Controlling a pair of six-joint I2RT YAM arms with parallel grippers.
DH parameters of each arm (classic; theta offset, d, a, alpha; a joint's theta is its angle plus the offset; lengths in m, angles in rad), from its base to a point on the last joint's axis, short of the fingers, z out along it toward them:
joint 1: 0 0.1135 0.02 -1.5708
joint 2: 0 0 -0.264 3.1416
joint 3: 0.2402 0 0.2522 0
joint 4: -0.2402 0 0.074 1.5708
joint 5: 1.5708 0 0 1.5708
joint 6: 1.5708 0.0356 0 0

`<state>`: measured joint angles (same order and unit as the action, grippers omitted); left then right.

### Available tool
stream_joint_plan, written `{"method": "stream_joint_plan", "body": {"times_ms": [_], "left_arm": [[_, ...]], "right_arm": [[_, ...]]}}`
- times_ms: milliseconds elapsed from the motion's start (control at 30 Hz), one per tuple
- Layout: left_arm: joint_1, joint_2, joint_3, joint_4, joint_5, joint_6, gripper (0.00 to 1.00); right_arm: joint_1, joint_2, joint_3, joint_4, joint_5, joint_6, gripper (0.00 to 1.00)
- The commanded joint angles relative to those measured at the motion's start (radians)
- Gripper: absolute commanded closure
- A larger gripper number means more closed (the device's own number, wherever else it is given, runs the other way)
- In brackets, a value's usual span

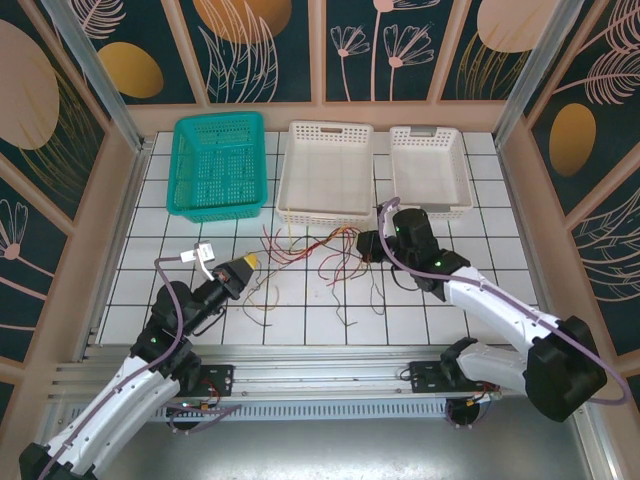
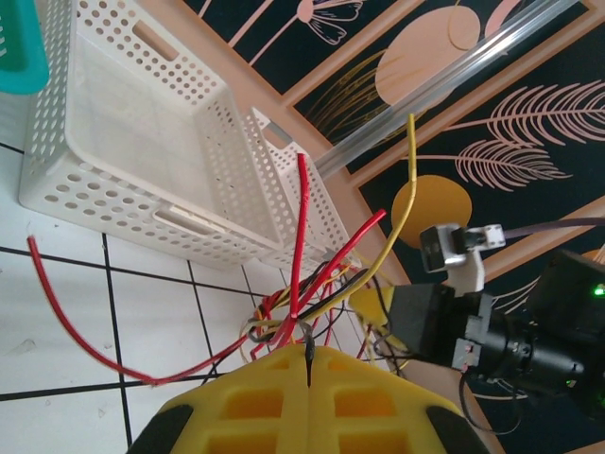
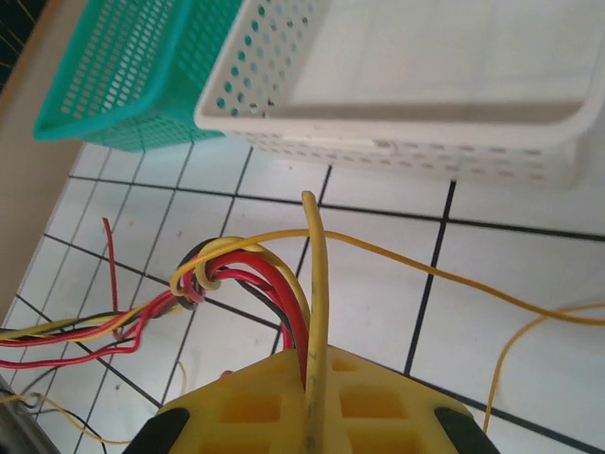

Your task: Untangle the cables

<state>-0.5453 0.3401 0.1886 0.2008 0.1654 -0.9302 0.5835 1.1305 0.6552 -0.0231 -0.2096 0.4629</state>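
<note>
White-tiled tabletop (image 1: pixel 500 270) has the cables (image 1: pixel 310 252) held above it mid-surface, near the middle white basket (image 1: pixel 325 213). Their tangle runs side to side between left gripper (image 1: pixel 243 268) and right gripper (image 1: pixel 368 243), both clenched on strands, and seemingly lies nearer the right.

The cables (image 1: pixel 310 255) hang over the counter (image 1: pixel 140 270) between the left pincer (image 1: pixel 246 266) and the right pincer (image 1: pixel 366 246), before three baskets (image 1: pixel 325 170).

3 baskets (image 1: pixel 326 214) line far edge; cables (image 1: pixel 318 245) sprawl centre; tiles (image 1: pixel 150 240) left of them bare.
</note>
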Motion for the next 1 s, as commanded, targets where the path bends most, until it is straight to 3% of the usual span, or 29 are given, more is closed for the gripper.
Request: {"method": "stream_joint_plan", "body": {"times_ms": [0, 333, 700, 867, 967], "left_arm": [[-0.001, -0.027, 0.022, 0.023, -0.039, -0.030, 1.00], [-0.001, -0.075, 0.054, -0.014, -0.076, -0.051, 1.00], [-0.002, 0.065, 0.068, 0.061, -0.052, -0.072, 1.00], [-0.002, 0.156, 0.090, 0.117, -0.038, -0.081, 1.00], [-0.001, 0.208, 0.114, 0.149, -0.025, -0.085, 1.00]], "right_arm": [[-0.022, 0.024, -0.026, 0.045, -0.012, 0.010, 1.00], [-0.104, 0.111, -0.065, 0.055, -0.054, 0.023, 1.00], [-0.105, 0.050, -0.054, 0.067, -0.101, -0.004, 0.48], [-0.095, 0.017, -0.065, 0.089, -0.139, 0.012, 0.42], [-0.023, -0.004, -0.055, 0.086, -0.115, 0.002, 0.40]]}}
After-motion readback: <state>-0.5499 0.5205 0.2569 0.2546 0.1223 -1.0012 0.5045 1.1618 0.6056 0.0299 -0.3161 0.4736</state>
